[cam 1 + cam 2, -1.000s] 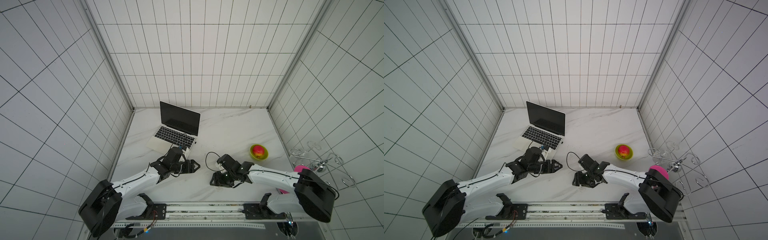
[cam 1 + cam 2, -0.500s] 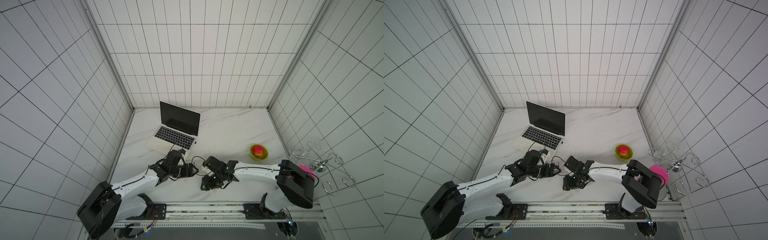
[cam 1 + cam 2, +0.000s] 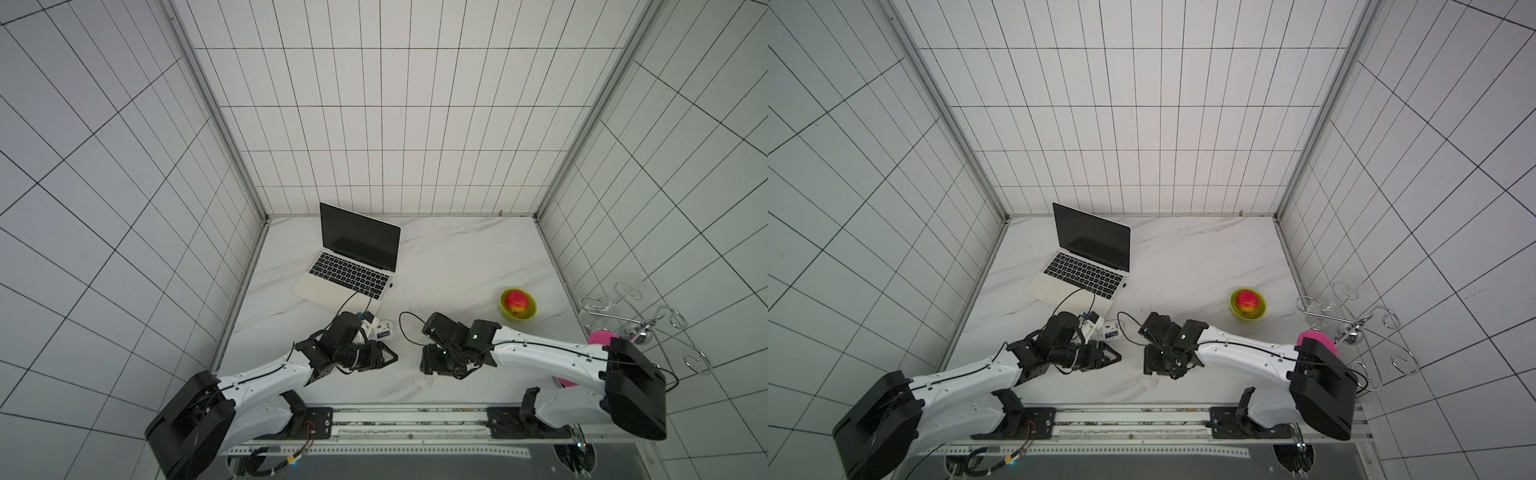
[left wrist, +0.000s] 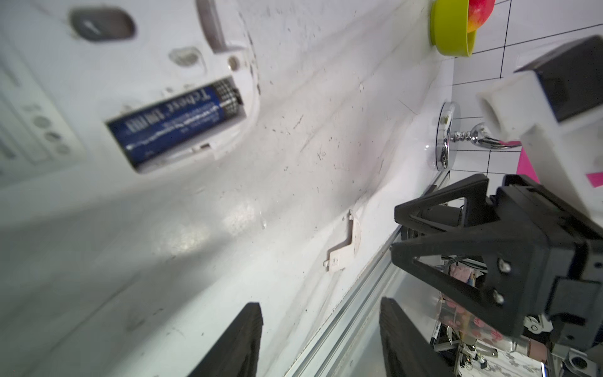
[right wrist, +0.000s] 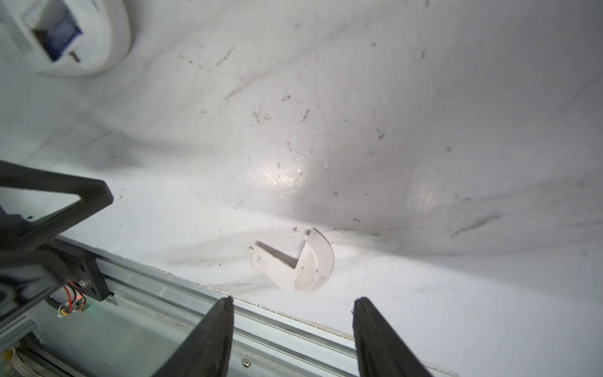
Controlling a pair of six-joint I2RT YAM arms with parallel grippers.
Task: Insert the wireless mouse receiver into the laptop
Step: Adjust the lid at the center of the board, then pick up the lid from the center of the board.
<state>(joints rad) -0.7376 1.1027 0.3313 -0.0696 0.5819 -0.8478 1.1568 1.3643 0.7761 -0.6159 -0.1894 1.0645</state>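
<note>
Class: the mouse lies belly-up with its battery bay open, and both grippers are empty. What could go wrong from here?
1. The battery cover lies loose by the table's front edge, just ahead of the open right gripper; a careless sweep might push it off.
2. The mouse has its battery uncovered, close to the open left gripper; a nudge might shift it or shake the battery loose.

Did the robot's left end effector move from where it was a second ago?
Yes. In both top views the left end effector has slid away from the laptop, toward the front rail.
</note>
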